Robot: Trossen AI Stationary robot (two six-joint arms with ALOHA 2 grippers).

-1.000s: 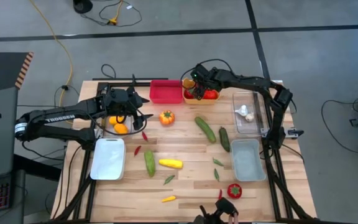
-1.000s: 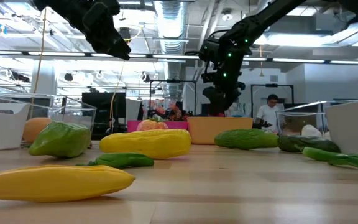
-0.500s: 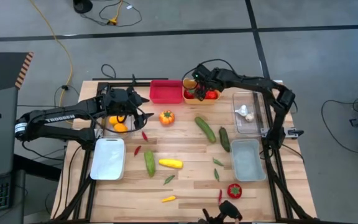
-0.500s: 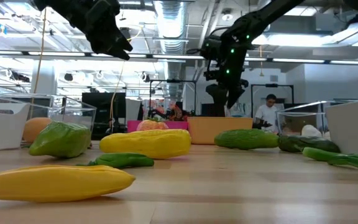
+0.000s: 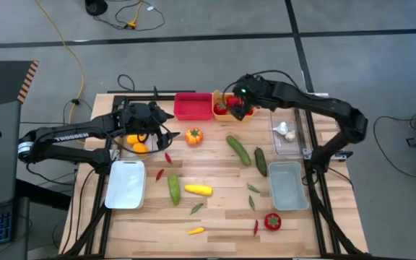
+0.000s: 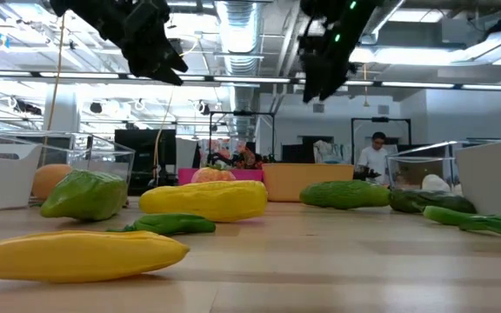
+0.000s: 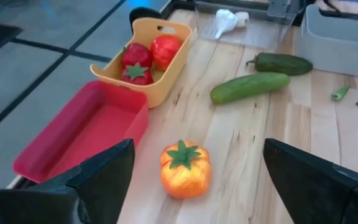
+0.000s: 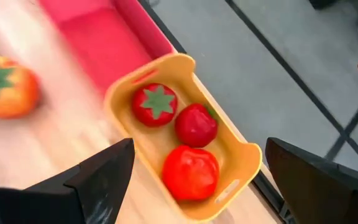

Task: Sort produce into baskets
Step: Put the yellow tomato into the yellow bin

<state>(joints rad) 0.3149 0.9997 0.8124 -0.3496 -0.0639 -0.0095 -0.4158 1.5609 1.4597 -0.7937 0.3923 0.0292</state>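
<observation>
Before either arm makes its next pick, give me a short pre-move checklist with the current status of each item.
1. Right gripper empty, jaws open above the yellow bin: ok.
2. Yellow bin holds only red pieces, three of them: ok.
3. Left gripper open and empty: ok.
4. Orange tomato lies free on the table ahead of the left gripper: ok.
5. Red bin empty, ready to receive: ok.
6. Table sorted: not ok; cucumbers and other pieces remain loose.

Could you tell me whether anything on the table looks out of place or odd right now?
Nothing looks spilled or damaged. The red bin is empty while the yellow bin beside it holds three red pieces. Much produce lies loose on the table, including the orange tomato and a red tomato near the front edge.
</observation>
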